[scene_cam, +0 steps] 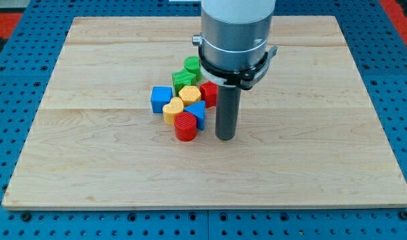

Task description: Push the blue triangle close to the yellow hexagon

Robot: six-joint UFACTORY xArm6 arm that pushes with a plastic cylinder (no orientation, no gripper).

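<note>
The blue triangle (197,112) sits in a tight cluster of blocks at the board's middle. It touches the yellow hexagon (189,95) just above it. My tip (225,137) rests on the board just to the right of the blue triangle, slightly lower in the view, with a small gap between them. A yellow heart-shaped block (173,110) lies to the left of the triangle and a red cylinder (186,126) lies below it.
A blue cube (161,99) is at the cluster's left. Two green blocks (185,75) are at its top. A red block (208,93) sits behind my rod. The wooden board (90,160) lies on a blue pegboard (10,80).
</note>
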